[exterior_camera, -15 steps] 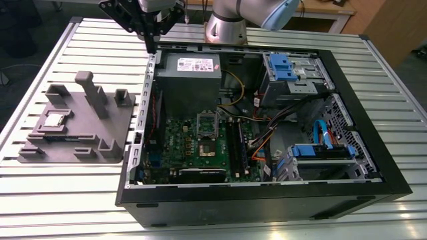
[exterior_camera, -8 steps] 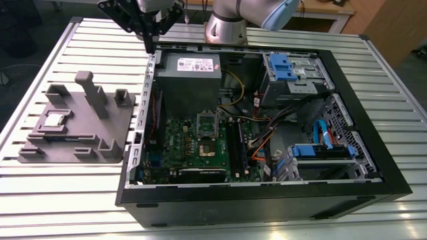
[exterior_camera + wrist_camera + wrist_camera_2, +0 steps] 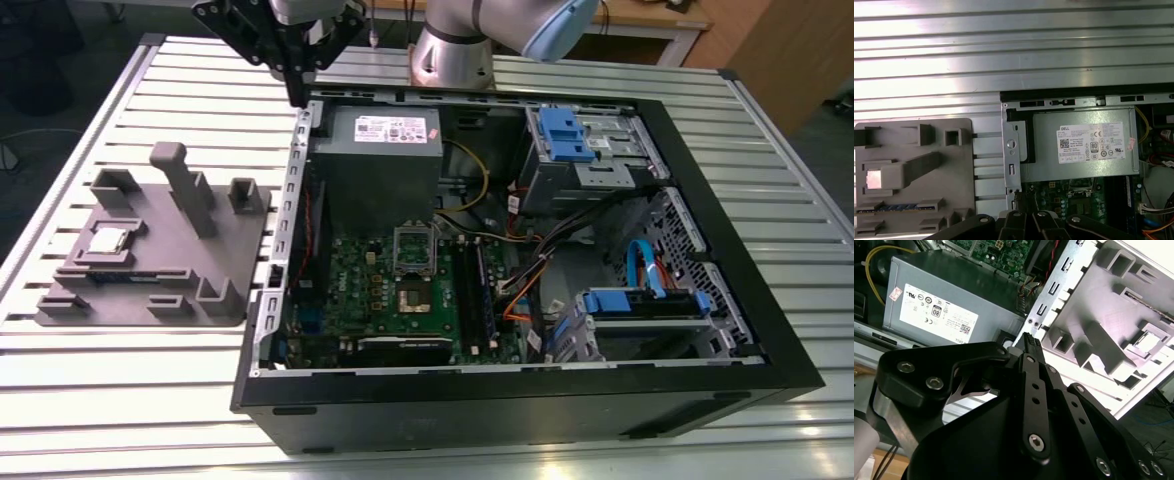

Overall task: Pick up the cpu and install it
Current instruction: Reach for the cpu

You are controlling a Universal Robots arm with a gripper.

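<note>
Tool [image 3: 294, 92] check from us: we're seeing it hovering at the upper left of the exterior view, right over the back corner of the open computer case [image 3: 534, 405]. The arm [image 3: 461, 45] is coming in from the top middle of the frame. As far as we're making out, its fingers [image 3: 1030, 370] are sitting pressed together and gripping nothing. In the second wrist view the tips are pointing at the metal edge of the case, just beside the grey power supply [image 3: 949, 300].

The cpu [image 3: 107, 241] is lying flat in a shallow seat on the grey fixture plate [image 3: 230, 262], at mid height on the exterior view's left and well apart from the tool. In the first wrist view we're spotting the cpu [image 3: 873, 178] as a bright little square on that same plate. The plate is resting on the slatted metal table [image 3: 120, 410], just beside the case wall. A tall slanted post [image 3: 187, 185] is standing up from the plate near the cpu.

Inside the case we're looking at the green motherboard [image 3: 367, 275] in the lower middle of the frame. A silver-framed bracket [image 3: 414, 248] is standing just above the dark square socket [image 3: 416, 297]. Blue drive holders [image 3: 561, 135] are sitting toward the upper right.
</note>
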